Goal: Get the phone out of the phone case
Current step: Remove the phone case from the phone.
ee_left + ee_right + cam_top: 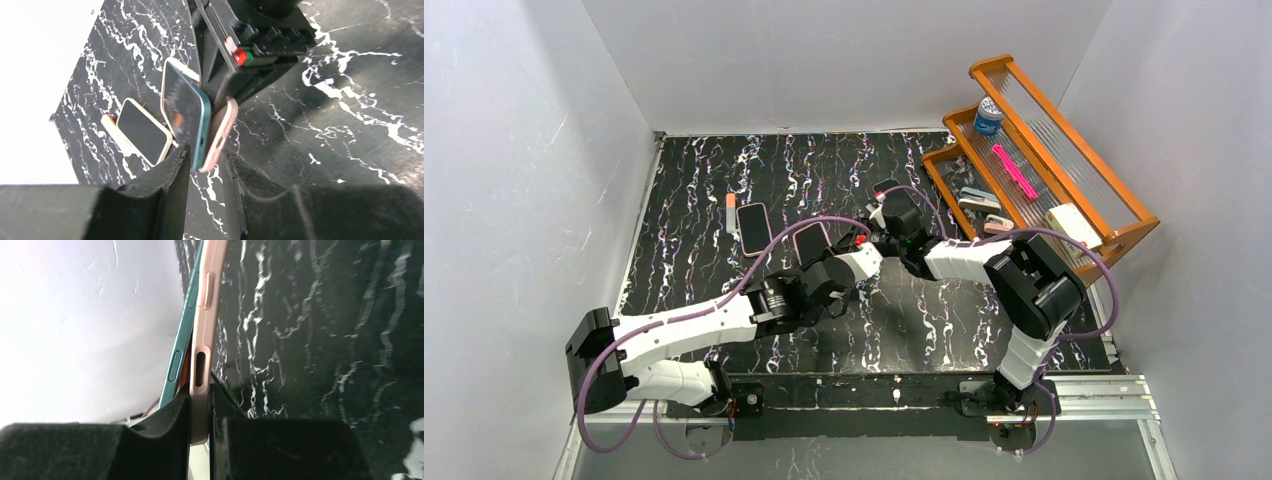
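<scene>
In your left wrist view, the dark-screened, teal-edged phone [182,107] drops its lower corner between the left gripper's [206,155] black fingers, and you cannot tell whether they touch it. In the right wrist view, the pink silicone case [204,315] runs off the top edge, its lower end buried in the right gripper [200,390]. On the orange wooden rack [1127,238], the items include a blue jar, a pink pen and a white block.

Marbled table [694,180]: lying black with white veins under everything.
Spare phone [753,228]: lying flat, screen up, left of centre.
Orange marker [730,212]: lying just beside the spare phone.
Wooden rack [1124,238]: standing at the right edge.
Blue-lidded jar [988,115]: sitting upright in the wooden rack.
Pink pen [1014,172]: lying in the wooden rack.
</scene>
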`<state>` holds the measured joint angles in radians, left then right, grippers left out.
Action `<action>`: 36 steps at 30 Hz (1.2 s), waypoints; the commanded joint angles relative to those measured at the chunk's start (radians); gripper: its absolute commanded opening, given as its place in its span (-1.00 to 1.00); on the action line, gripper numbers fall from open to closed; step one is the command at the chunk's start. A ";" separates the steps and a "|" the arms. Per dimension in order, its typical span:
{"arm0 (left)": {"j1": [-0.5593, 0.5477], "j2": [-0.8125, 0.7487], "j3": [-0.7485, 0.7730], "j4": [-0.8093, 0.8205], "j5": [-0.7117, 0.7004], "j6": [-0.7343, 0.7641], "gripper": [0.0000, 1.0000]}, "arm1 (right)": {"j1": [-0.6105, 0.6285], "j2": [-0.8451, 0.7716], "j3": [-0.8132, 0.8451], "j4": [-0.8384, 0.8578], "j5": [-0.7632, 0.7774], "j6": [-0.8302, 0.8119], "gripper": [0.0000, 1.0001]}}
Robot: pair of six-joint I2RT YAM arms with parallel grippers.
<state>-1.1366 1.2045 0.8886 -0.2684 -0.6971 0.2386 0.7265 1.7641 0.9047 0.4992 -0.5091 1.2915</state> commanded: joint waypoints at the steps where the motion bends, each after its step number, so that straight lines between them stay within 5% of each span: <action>1: -0.014 0.008 0.003 0.040 -0.002 -0.005 -0.39 | -0.028 -0.064 -0.016 0.093 0.050 0.037 -0.97; 14: 0.019 -0.003 0.004 0.052 -0.034 -0.030 0.28 | -0.027 -0.137 -0.045 0.100 0.040 0.022 -0.97; 22: 0.203 -0.118 0.041 0.047 0.275 -0.137 0.39 | -0.029 -0.146 -0.039 0.022 0.037 -0.030 -0.97; 36: 0.233 -0.019 0.062 0.044 0.360 -0.136 0.45 | -0.026 -0.168 -0.037 -0.034 0.045 -0.041 -0.97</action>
<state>-0.9112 1.1839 0.9215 -0.2188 -0.3656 0.1154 0.6960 1.6657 0.8577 0.3962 -0.4507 1.2610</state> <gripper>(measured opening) 0.722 0.208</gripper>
